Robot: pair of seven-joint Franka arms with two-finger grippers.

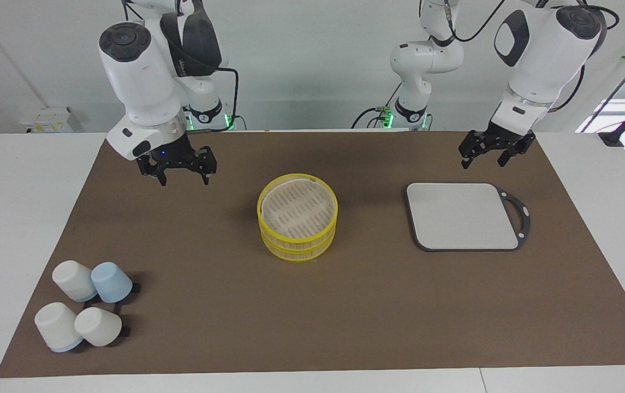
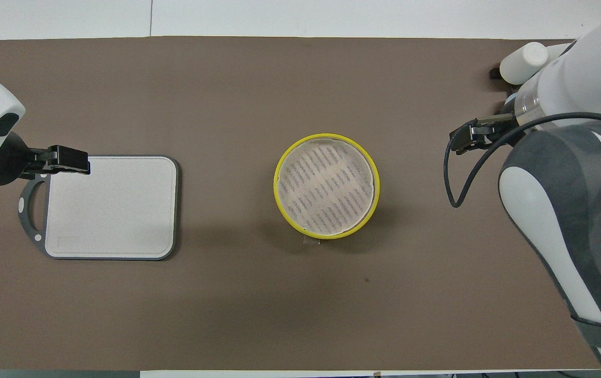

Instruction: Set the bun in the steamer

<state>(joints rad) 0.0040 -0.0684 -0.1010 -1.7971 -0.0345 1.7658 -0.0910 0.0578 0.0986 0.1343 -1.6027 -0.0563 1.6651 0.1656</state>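
Note:
The steamer (image 1: pixel 297 236) (image 2: pixel 280 202) is a round stacked basket with yellow rims, standing mid-mat; only its pale slatted floor shows inside. The bun does not show in either view. My right gripper (image 1: pixel 184 176) (image 2: pixel 462 142) hangs open and empty over bare mat, off to the right arm's side of the steamer and well apart from it. My left gripper (image 1: pixel 484 161) (image 2: pixel 77 160) waits open and empty over the handle-side corner of the grey tray.
A flat grey square tray (image 1: pixel 459 215) (image 2: pixel 111 207) with a dark handle lies toward the left arm's end. Several white and pale-blue cups (image 1: pixel 83 305) (image 2: pixel 523 63) lie in a cluster at the right arm's end, farther from the robots than the steamer.

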